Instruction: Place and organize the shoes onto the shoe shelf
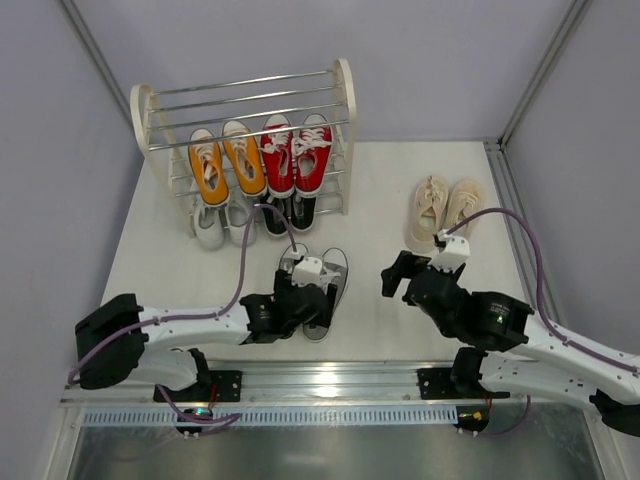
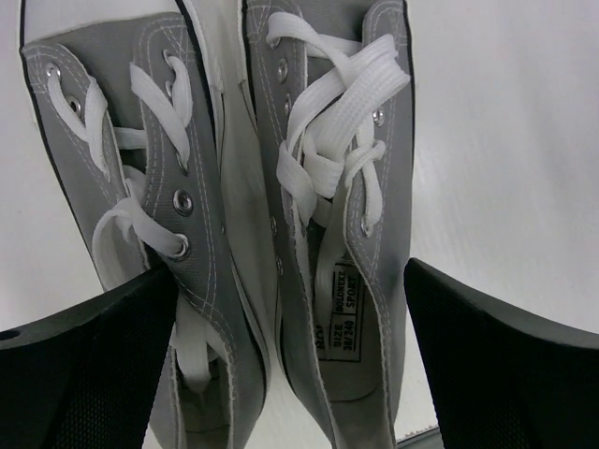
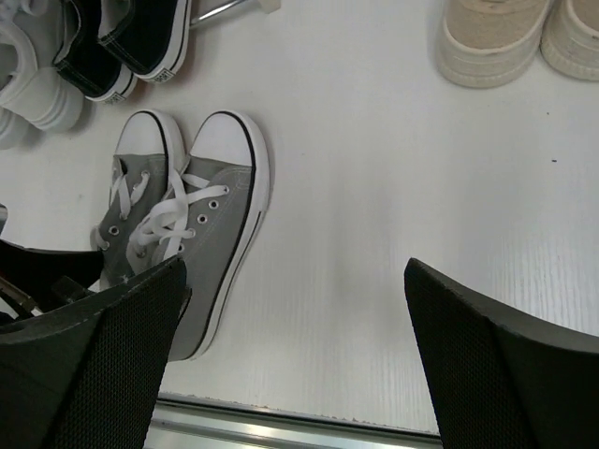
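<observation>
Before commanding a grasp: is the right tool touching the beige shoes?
Apart. The right wrist view shows bare table between the right tool and the beige shoes.

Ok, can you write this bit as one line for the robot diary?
left pincer: open over grey pair | right pincer: open, empty, above table | beige pair: on table | orange pair, red pair: on shoe shelf

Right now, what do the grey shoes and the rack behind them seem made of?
Grey shoes: matte woven canvas, stitching visible; shiny metal-looking eyelets; smooth white toe caps, likely rubber. Shoe shelf: thin rods gleam silver, probably metal; cream end frames look smooth, plastic or painted wood.
</observation>
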`<state>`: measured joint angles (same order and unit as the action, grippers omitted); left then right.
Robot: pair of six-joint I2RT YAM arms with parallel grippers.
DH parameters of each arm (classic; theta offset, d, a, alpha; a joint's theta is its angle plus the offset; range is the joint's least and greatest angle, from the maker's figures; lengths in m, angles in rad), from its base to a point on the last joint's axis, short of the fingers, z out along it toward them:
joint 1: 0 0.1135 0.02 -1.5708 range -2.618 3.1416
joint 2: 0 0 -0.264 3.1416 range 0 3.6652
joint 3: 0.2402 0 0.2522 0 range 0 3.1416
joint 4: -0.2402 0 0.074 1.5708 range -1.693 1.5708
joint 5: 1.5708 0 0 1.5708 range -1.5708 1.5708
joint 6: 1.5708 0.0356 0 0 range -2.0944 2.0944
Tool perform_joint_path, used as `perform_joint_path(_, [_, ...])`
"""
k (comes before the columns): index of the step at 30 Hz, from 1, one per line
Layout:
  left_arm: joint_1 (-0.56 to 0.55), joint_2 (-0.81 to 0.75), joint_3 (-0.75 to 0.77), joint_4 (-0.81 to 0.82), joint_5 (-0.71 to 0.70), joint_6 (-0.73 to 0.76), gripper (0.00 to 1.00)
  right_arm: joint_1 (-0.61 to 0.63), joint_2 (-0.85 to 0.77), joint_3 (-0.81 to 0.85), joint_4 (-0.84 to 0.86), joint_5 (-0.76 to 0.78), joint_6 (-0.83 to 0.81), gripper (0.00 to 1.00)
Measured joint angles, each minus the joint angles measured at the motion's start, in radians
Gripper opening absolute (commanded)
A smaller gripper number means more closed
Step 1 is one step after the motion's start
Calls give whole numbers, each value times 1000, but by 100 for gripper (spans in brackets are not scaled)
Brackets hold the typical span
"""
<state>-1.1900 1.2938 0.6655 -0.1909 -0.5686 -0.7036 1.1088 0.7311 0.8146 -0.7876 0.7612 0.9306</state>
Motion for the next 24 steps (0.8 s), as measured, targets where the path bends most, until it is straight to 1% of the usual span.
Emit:
perform_joint_path(2, [-2,45,18,-16,-19,-15,97,0,-12,-19,-21,3,15,97])
perform_joint_path(4, [-12,64,34,-31,-41,-21,94,0,-21,-41,-40,3,27,97])
perform_joint_path(5, [-17,65,37,-29,-51,-22,85,0,-25,-51,-49,3,35,98])
perform_joint_path(8, [-23,67,37,-21,-68,-19,68,0,-34,-73,-69,3,48,97])
perform_joint_path(9, [-24,73,37,-18,-72,-18,54,0,-35,-75,-74,3,50,97])
perform_joint_path(10, [-23,82,37,-11,-79,-24,44,0,-36,-75,-76,3,51,97])
perform_joint_path(11, [-23,94,37,-6,-87,-25,29,0,-38,-75,-76,3,53,97])
perform_joint_path(12, [-23,109,37,-1,-94,-29,27,0,-40,-75,-78,4,53,98])
perform_joint_path(16, [-19,157,32,37,-111,-44,29,0,-51,-75,-83,4,53,97])
perform_joint_path(18, [-11,171,17,71,-115,-47,34,0,-56,-75,-85,4,53,97])
perform_joint_path(19, [-8,180,9,92,-119,-45,38,0,-59,-75,-87,4,52,97])
perform_joint_path(20, [-7,187,5,108,-123,-41,49,0,-61,-75,-88,4,52,97])
perform_joint_path(21, [-6,196,1,125,-128,-35,55,0,-66,-75,-90,4,52,97])
perform_joint_path(22, [-6,205,-2,139,-136,-28,59,0,-70,-75,-92,4,52,97])
perform_joint_path(23, [-6,215,-5,150,-146,-22,61,0,-72,-75,-93,4,52,97])
perform_joint_path(24, [-5,224,-8,161,-153,-19,59,0,-76,-75,-95,4,52,97])
